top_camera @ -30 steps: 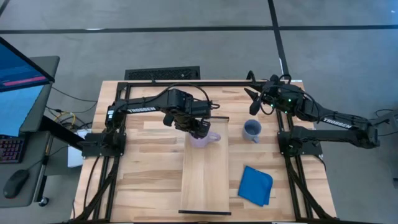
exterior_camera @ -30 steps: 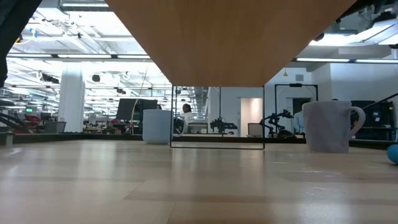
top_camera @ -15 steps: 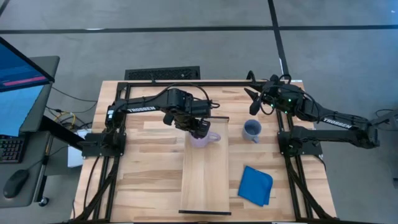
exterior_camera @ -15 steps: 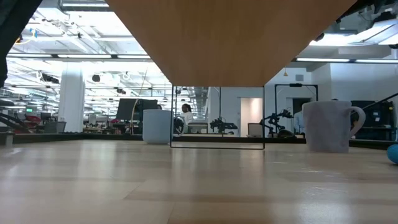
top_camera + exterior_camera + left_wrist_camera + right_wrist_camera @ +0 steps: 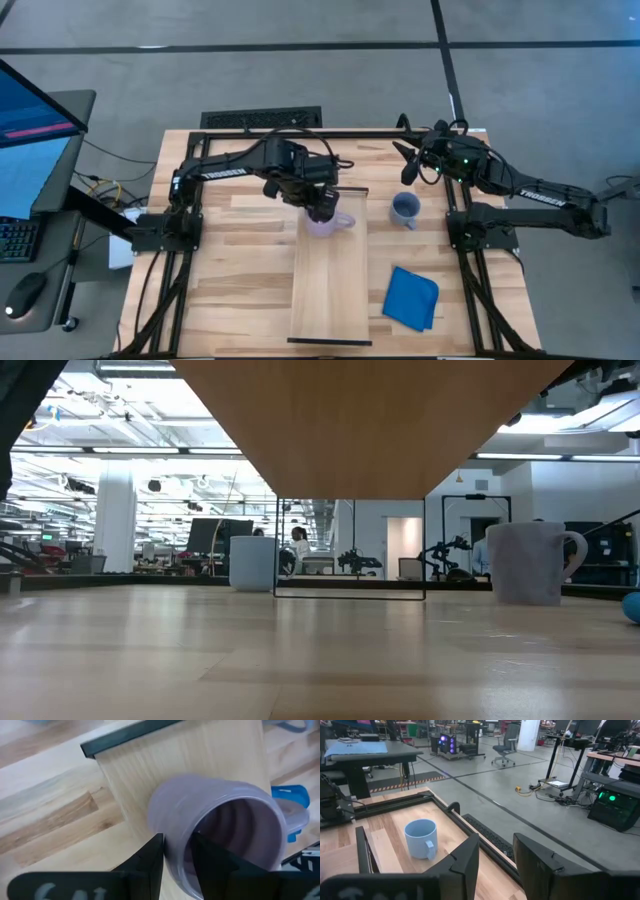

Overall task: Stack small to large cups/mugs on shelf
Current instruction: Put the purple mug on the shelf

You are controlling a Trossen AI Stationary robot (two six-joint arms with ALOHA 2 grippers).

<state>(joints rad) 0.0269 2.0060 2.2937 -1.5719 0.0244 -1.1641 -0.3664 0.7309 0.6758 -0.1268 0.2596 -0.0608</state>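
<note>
Table (image 5: 240,300) seen from above: your left gripper (image 5: 320,209) is at the far end of the shelf (image 5: 328,290), its fingers (image 5: 150,865) pinching the wall of the purple mug (image 5: 322,224), one outside and one inside the rim. In your left wrist view the purple mug (image 5: 220,830) looks tilted, mouth toward the camera, over the shelf's (image 5: 150,755) far end. A grey-blue mug (image 5: 404,209) stands on the table just right of the shelf. A blue cloth (image 5: 411,297) lies nearer, right of the shelf. Your right gripper (image 5: 408,160) waits above the table's far right corner, fingers (image 5: 465,865) parted and holding nothing. Your right wrist view shows a light blue mug (image 5: 421,838) upright on the table. The low view shows the grey-blue mug (image 5: 530,563) at right and the light blue mug (image 5: 253,563) left of centre.
</note>
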